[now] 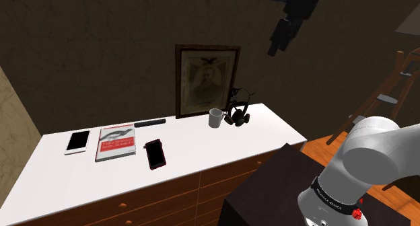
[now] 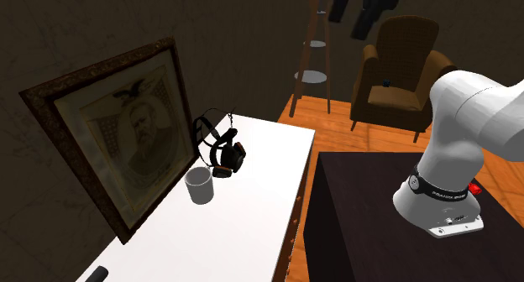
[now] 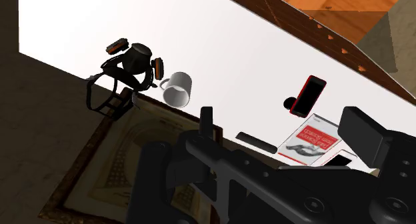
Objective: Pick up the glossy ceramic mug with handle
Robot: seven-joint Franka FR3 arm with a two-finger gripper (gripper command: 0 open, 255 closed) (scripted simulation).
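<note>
Glossy pale grey mug (image 1: 215, 118) (image 2: 200, 186) (image 3: 177, 89): upright, mouth open upward, on the white top of a wooden-fronted drawer chest (image 1: 202, 147) (image 2: 252, 230). In the shoulder view it sits toward the top's 2 o'clock corner, near the back wall. Nothing touches it.

Black respirator mask with orange-red accents (image 1: 237, 112) (image 2: 220, 146) (image 3: 130, 66): just beside the mug, at its 3 o'clock in the shoulder view. Contact cannot be judged.

Dark-framed sepia portrait (image 1: 206, 80) (image 2: 117, 146) (image 3: 127, 169): leans on the wall behind the mug, at the mug's 11 o'clock in the shoulder view.

Shoulder view, outward along the mug's 8 to 9 o'clock:
- slim black bar (image 1: 149, 123) (image 3: 255, 141) near the wall
- red-edged black phone (image 1: 155, 154) (image 3: 310, 96), flat
- red-and-white book (image 1: 116, 142) (image 3: 310, 141), flat
- white tablet (image 1: 77, 141), flat

All four lie well apart from the mug.

All-black gripper (image 1: 274, 48) (image 2: 348, 20) (image 3: 280, 113): high in the air, well above the chest top, at the mug's 1 o'clock in the shoulder view. In the wrist view the fingers (image 3: 207, 119) stand apart, so the jaws are released and hold nothing. The mug lies ahead of them, far off.

White arm (image 1: 373, 157) (image 2: 470, 129): rises from its dark box stand (image 1: 269, 187) (image 2: 361, 213), at the mug's 4 o'clock in the shoulder view.

Brown armchair (image 2: 399, 70): on the orange wooden floor beyond the stand.
</note>
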